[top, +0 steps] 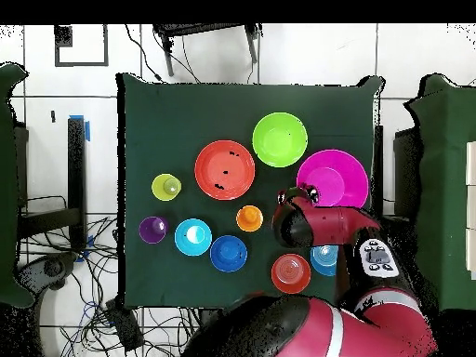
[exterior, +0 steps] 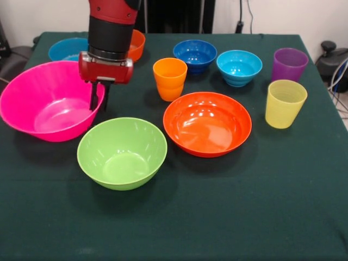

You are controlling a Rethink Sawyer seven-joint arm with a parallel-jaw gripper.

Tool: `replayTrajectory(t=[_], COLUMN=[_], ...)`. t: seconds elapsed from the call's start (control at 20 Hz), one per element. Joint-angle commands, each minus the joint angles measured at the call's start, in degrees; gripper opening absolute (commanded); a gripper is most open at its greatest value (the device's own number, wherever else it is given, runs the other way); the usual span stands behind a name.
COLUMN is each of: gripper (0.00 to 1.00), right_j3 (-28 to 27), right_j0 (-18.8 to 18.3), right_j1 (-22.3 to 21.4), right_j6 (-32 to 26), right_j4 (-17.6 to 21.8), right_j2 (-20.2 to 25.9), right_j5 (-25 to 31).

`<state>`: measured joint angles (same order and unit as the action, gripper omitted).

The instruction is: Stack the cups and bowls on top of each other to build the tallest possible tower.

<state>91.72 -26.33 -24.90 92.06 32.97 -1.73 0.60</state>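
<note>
My gripper [exterior: 99, 102] hangs at the right rim of the big pink bowl [exterior: 32, 81], its fingers close together on that rim; the bowl rests on the table. From overhead the gripper [top: 302, 197] sits at the pink bowl's [top: 342, 172] edge. The lime green bowl [exterior: 122, 152] and the shallow orange bowl [exterior: 206, 123] stand in front. The orange cup [exterior: 169, 79], yellow cup [exterior: 285, 103] and purple cup [exterior: 289, 64] stand upright and apart. Small dark blue [exterior: 194, 54], cyan [exterior: 239, 67], orange [exterior: 137, 44] and blue [exterior: 65, 50] bowls stand at the back. Nothing is stacked.
The dark green cloth [exterior: 244, 206] covers the table. The arm's black and red wrist [exterior: 111, 32] partly hides the small orange bowl. Cables and chairs [top: 56, 270] lie on the floor beside the table.
</note>
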Motion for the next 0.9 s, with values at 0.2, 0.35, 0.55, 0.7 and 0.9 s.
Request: replayTrajectory(t=[0.2, 0.35, 0.55, 0.7, 0.9], gripper=[0.0, 0.0, 0.0, 0.0, 0.0], right_j3=[-1.8, -2.1, -2.7, -2.6, -0.1], right_j0=[-1.2, -0.7, 0.2, 0.4, -0.5], right_j1=[2.1, 2.1, 2.5, 2.4, -0.9], right_j6=[1.3, 1.2, 1.3, 2.0, 1.7], right_j4=[3.8, 3.5, 3.7, 3.5, 3.0], right_j2=[9.8, 9.3, 8.5, 8.0, 9.0], right_j5=[0.1, 1.0, 0.7, -0.2, 1.7])
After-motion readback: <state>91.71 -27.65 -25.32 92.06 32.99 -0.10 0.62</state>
